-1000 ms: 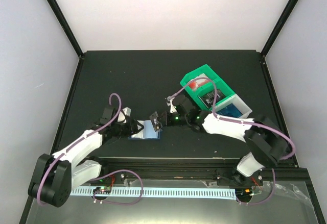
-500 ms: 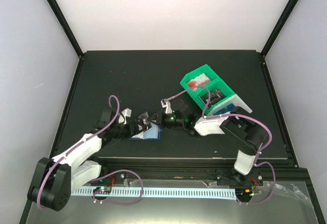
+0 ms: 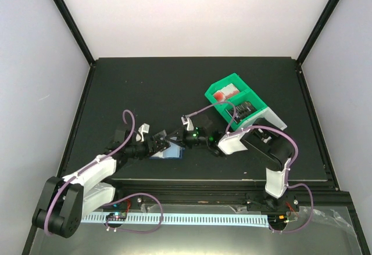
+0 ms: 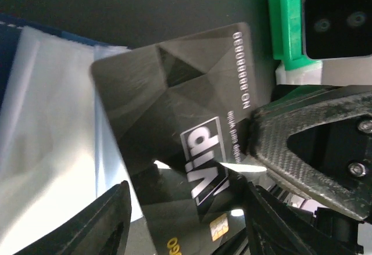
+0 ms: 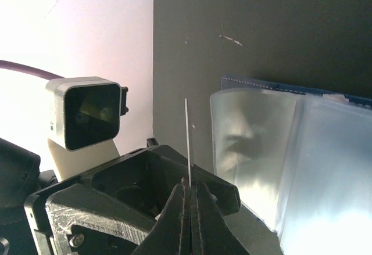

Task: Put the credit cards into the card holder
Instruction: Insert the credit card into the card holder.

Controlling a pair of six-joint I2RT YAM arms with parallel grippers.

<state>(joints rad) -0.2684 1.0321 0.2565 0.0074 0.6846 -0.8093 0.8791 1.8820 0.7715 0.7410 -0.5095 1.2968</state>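
A black table (image 3: 145, 86) fills the enclosure. The left arm (image 3: 93, 171) and right arm (image 3: 261, 144) reach in from the near edge and meet near its near middle. A green-and-white bin (image 3: 216, 88) sits right of centre, close beside the right arm. The card holder (image 5: 279, 150) lies open and flat between the two wrists, its clear pockets facing up and its navy edge showing along the far side. The left gripper (image 4: 186, 188) hangs over the holder, jaws spread moderately on either side of the card's lower end; I cannot tell whether they touch it. The right gripper (image 5: 189, 188) is pinched tight on a dark credit card (image 4: 174, 110) with pale markings, held on edge just beside the holder's left pocket.
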